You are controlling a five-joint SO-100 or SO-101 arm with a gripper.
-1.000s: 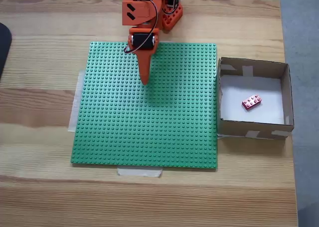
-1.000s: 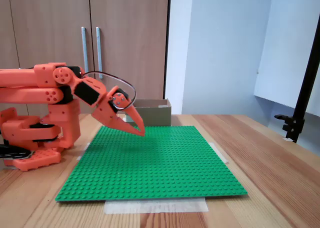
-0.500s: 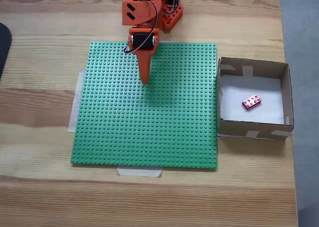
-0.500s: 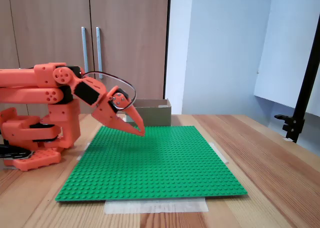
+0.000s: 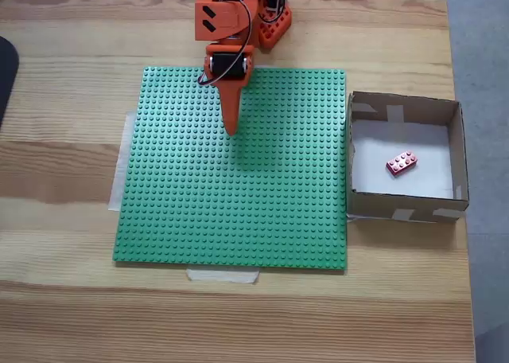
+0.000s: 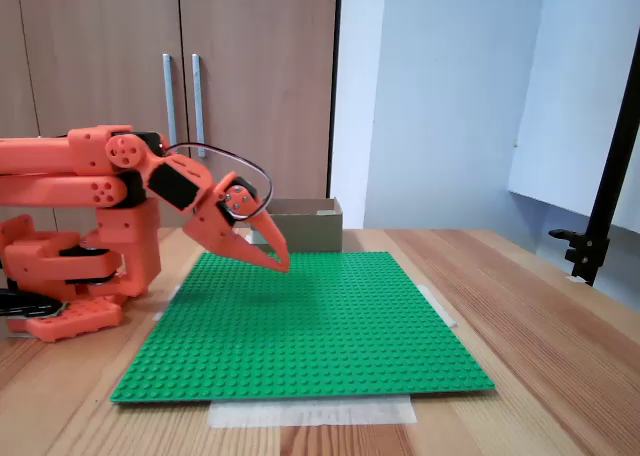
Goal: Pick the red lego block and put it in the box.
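The red lego block (image 5: 402, 163) lies on the white bottom of the box (image 5: 404, 105), about at its middle. The cardboard box (image 6: 305, 223) stands at the right edge of the green baseplate in the fixed view from above. My orange gripper (image 5: 231, 129) hangs over the upper part of the baseplate, far left of the box, its pointed fingers together and holding nothing. In the fixed view from the side the gripper (image 6: 281, 264) points down at a slant, its tip just above the studs.
A green studded baseplate (image 5: 238, 220) is taped to the wooden table (image 5: 64, 172). The arm's orange base (image 6: 60, 276) sits at the table's back edge. A dark object (image 5: 6, 68) shows at the left border. A black stand (image 6: 600, 226) rises at the right.
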